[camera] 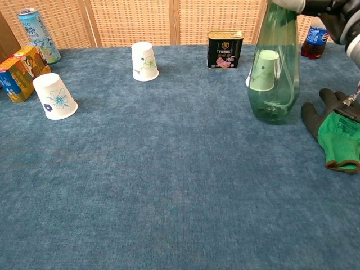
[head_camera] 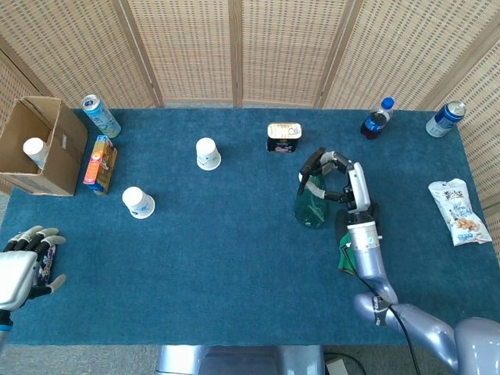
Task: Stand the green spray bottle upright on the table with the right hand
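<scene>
Far to the left of the working hand, our left hand (head_camera: 27,258) rests idle near the table (head_camera: 234,266) edge, fingers holding a small packet. Our right hand (head_camera: 332,176) is wrapped around the top of the green spray bottle (camera: 274,73), which stands upright directly beneath it, base on the cloth. We judge the standing step nearly done. Next we would part the fingers gently and lift away without tipping it. A green glove (camera: 340,135) lies just right of the bottle.

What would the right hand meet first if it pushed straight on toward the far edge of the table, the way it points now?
Probably the green spray bottle that the right hand already grips; beyond it, perhaps the tin, though depth is unclear.
</scene>
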Controlling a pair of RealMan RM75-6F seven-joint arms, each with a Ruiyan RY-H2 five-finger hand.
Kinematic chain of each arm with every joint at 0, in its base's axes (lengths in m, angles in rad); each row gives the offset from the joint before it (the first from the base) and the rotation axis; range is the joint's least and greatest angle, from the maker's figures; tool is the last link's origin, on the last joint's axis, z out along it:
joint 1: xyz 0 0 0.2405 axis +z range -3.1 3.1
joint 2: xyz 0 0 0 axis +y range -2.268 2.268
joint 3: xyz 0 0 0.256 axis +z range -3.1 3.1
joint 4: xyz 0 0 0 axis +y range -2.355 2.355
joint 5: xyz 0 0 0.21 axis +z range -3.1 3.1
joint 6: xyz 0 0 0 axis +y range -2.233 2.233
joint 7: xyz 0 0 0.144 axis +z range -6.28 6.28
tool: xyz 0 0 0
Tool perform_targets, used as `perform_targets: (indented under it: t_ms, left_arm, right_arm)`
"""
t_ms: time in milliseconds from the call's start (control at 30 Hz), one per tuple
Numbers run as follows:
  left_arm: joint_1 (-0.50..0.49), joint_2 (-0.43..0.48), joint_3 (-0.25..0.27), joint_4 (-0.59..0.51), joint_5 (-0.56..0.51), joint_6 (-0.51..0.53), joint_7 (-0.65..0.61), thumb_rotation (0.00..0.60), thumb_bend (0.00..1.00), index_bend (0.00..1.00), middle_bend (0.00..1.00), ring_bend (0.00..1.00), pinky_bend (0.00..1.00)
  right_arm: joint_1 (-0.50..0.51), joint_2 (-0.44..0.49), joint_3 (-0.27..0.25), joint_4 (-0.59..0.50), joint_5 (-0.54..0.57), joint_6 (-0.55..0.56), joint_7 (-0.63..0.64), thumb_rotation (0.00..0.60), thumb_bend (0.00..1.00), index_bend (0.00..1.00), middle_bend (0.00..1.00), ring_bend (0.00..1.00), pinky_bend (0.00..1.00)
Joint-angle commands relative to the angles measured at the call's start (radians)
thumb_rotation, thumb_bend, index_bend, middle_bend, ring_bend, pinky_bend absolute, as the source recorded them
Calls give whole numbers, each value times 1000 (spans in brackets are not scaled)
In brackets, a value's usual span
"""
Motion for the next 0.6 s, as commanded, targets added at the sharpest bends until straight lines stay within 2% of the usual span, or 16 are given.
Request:
perform_targets:
  t_ms: [33,333,600]
  left_arm:
    - [1,0,1,0,2,2,-1,600,260,283,242,169,185]
    - [3,0,5,1,8,5,-7,600,259,283,242,168,175]
    - [1,-3,6,4,16,5,-9,600,259,283,241,167,125]
  right_arm:
    - [-7,-9,-6,11,-4,8,-5,600,265,643,612,461,533]
    - [-29,-14,-21,21,-14,16,-8,600,261,640,611,461,534]
    - [-48,4,-28,8,-22,19,-11,600,253,628,602,449,524]
